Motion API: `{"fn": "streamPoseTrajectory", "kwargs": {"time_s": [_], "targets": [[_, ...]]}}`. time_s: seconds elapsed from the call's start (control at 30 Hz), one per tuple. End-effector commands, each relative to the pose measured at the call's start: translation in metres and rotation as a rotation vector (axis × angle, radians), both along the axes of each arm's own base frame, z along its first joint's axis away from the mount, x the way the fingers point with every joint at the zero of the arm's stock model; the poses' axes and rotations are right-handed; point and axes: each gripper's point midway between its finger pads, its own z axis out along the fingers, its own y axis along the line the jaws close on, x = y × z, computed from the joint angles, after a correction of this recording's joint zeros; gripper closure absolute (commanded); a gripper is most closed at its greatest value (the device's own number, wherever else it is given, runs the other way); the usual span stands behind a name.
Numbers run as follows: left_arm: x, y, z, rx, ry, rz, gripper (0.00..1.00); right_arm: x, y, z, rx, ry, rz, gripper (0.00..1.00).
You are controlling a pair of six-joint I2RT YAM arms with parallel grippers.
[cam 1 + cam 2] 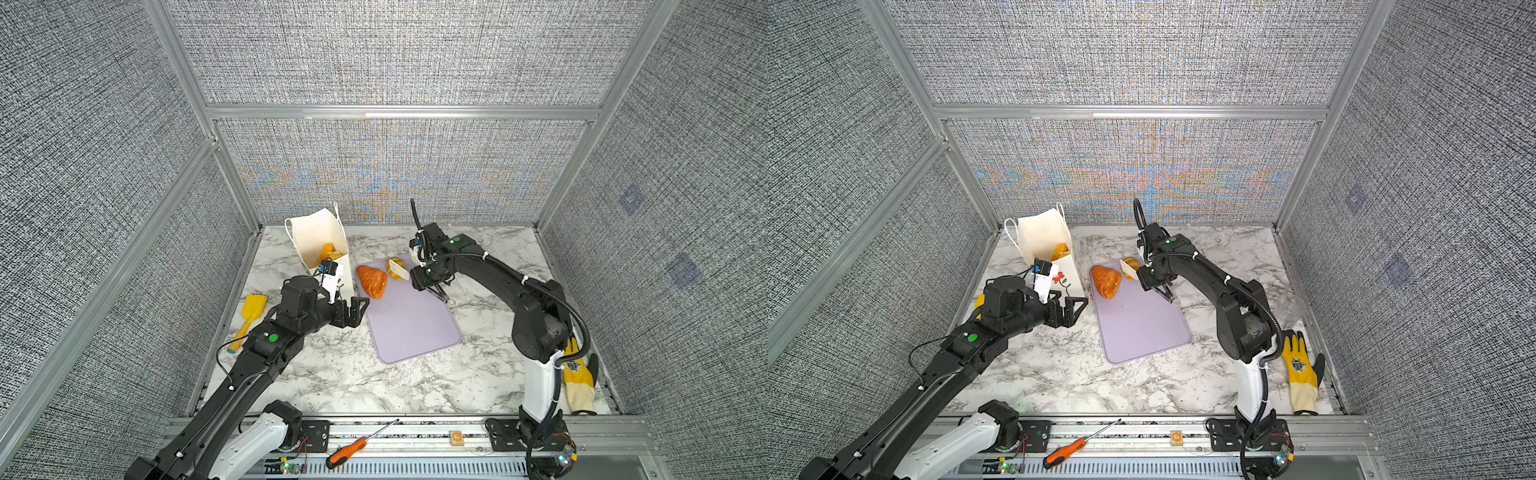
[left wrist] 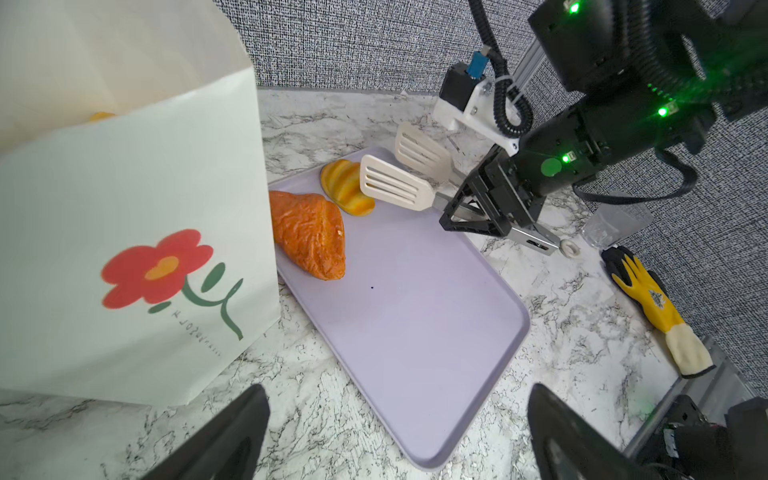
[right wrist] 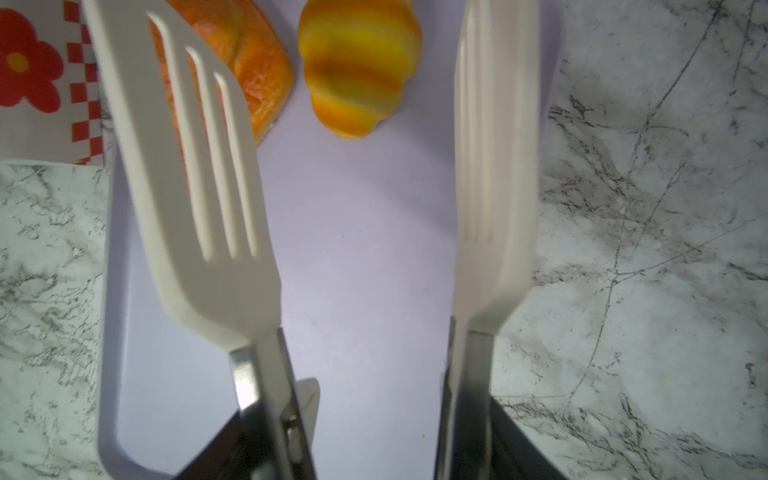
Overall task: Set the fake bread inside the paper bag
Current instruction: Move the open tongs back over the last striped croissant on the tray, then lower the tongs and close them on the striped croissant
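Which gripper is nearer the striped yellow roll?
Right. The right gripper, holding tongs, sits beside the striped roll; left gripper hangs open by the paper bag, farther off.

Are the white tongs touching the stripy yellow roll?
Apart. In the right wrist view, bare lavender tray shows on both sides between the striped roll and each paddle of the tongs.

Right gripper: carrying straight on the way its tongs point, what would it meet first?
Probably the striped yellow roll on the tray, ahead between the blades of the tongs the right gripper holds. The reddish croissant lies ahead of one blade; depth unclear.
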Motion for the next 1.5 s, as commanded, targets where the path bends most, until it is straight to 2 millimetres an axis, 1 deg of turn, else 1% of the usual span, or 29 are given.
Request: {"fn": "streamPoseTrajectory", "kwargs": {"time_s": [0.0,0.27,0.63,0.7,0.8,0.93,1.07,1.23,1.33,1.47], "targets": [[0.006,-0.001,0.006,-0.023,-0.029,0.018,0.01,0.012,0.003,-0.001,0.013,-0.024,-0.018,0.36],[0.005,-0.002,0.001,-0.024,-0.02,0.017,0.01,0.02,0.009,-0.021,-0.005,0.021,-0.004,0.36],[0.007,-0.003,-0.001,-0.019,-0.017,0.014,0.01,0.028,0.014,-0.041,-0.031,0.062,0.003,0.36],[0.007,-0.003,-0.001,-0.017,-0.018,0.016,0.01,0.026,0.015,-0.042,-0.031,0.077,0.012,0.38],[0.007,-0.002,-0.001,-0.017,-0.019,0.019,0.01,0.019,0.013,-0.047,-0.042,0.105,0.026,0.42],[0.007,-0.002,-0.001,-0.013,-0.019,0.021,0.01,0.007,0.007,-0.048,-0.058,0.134,0.047,0.47],[0.008,-0.003,0.0,-0.018,-0.02,0.017,0.01,-0.006,-0.002,-0.044,-0.078,0.15,0.063,0.47],[0.008,-0.003,0.0,-0.021,-0.018,0.018,0.01,-0.023,-0.012,-0.031,-0.078,0.146,0.073,0.46],[0.009,-0.005,-0.001,-0.022,-0.018,0.014,0.01,-0.032,-0.015,-0.029,-0.076,0.158,0.087,0.45],[0.01,-0.006,0.0,-0.025,-0.018,0.009,0.01,-0.034,-0.021,-0.032,-0.103,0.165,0.089,0.43]]}}
